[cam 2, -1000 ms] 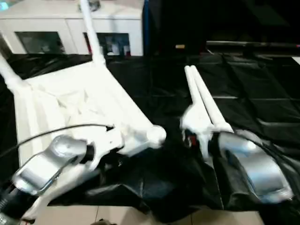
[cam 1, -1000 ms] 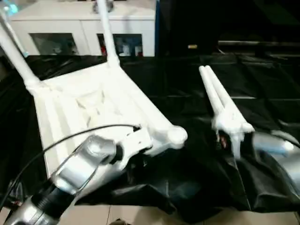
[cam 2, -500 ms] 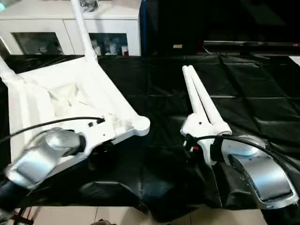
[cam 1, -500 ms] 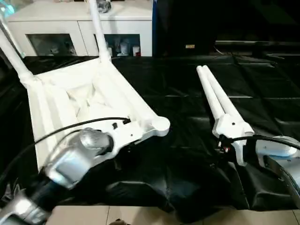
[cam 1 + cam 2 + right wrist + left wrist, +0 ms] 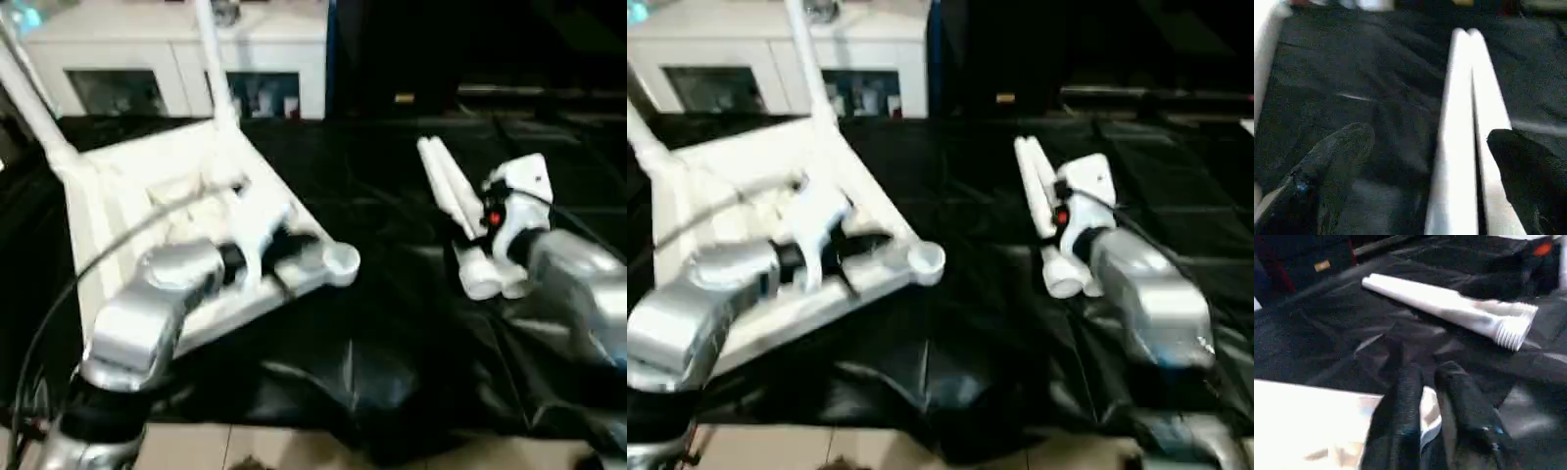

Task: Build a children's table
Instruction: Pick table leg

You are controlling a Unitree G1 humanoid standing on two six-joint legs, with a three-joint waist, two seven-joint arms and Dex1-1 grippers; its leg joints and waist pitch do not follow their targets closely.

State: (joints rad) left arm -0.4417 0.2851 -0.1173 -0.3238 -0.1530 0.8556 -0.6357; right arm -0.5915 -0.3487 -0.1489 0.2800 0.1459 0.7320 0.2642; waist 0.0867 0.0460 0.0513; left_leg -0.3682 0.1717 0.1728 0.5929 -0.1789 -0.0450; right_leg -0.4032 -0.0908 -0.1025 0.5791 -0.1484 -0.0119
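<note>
Lying between open right hand (image 5: 1425, 161) fingers: two legs (image 5: 1469, 122).

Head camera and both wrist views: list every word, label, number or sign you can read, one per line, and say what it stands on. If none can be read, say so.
No readable text anywhere.
Small yellowish tag on the dark furniture behind the work table: too blurred to read.
Items in the white cabinet: too blurred to read.
Tabletop, loose legs: no markings visible.

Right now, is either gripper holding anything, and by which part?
Left gripper grips the tabletop by its near edge rim. Right gripper is open astride the two loose legs, holding nothing.
</note>
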